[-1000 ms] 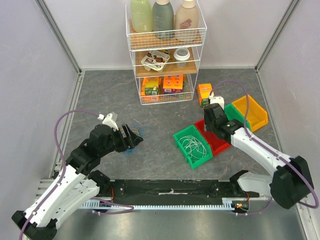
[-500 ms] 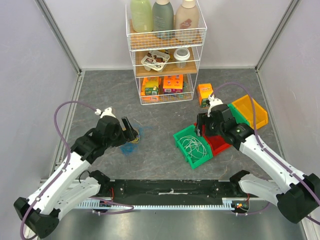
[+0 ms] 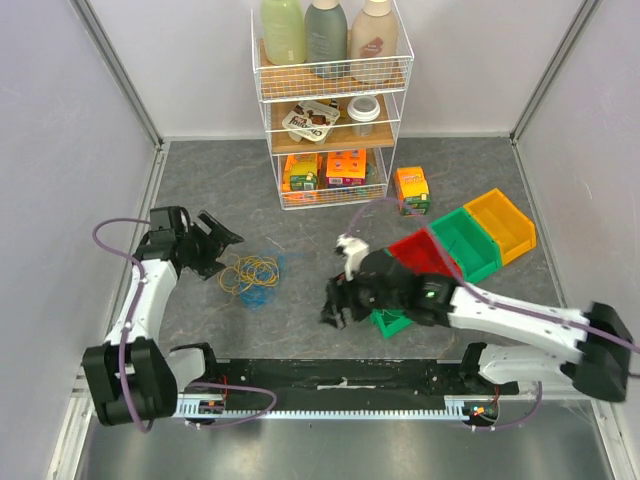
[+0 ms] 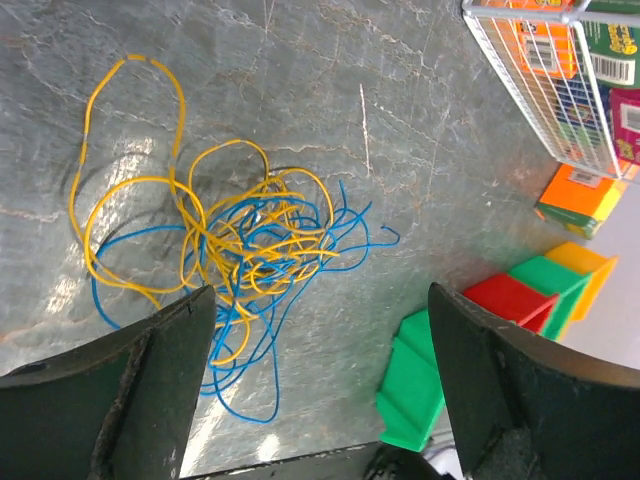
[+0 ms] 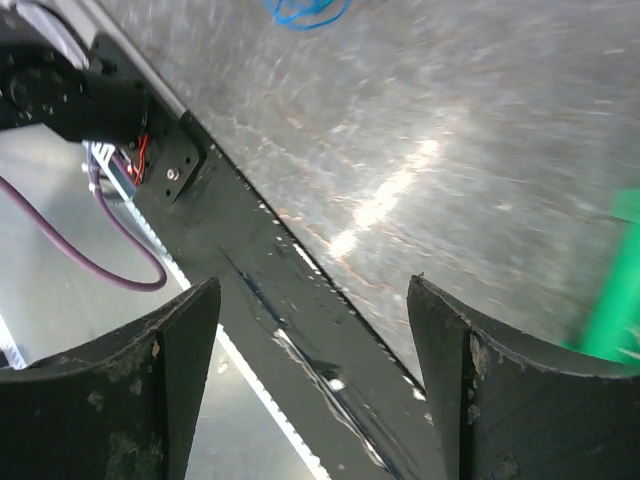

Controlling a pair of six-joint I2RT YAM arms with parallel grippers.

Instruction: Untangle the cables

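While the yellow and blue cables (image 3: 255,274) lie knotted in one loose heap on the table (image 3: 200,180), the left gripper (image 3: 220,248) hangs just beside them, its jaws spread wide and empty. Seen from its wrist, most of the heap lies ahead of the gap between the fingers. Long yellow loops trail off to one side and blue strands run toward the gap between the jaws. Farther ahead of this gripper stand a green bin (image 4: 415,385), a red bin (image 4: 505,298), an orange box (image 4: 580,195) and the rack (image 4: 545,80).

The right gripper (image 3: 335,305) is well apart from the heap, on its far side from the left gripper, near the black rail (image 5: 300,330) at the table's edge. Its jaws too stand wide with nothing held. Its wrist view is blurred: a scrap of blue, probably a cable end, shows far ahead of the fingers (image 5: 110,390), and a purple hose (image 5: 140,285) curls beside the rail.
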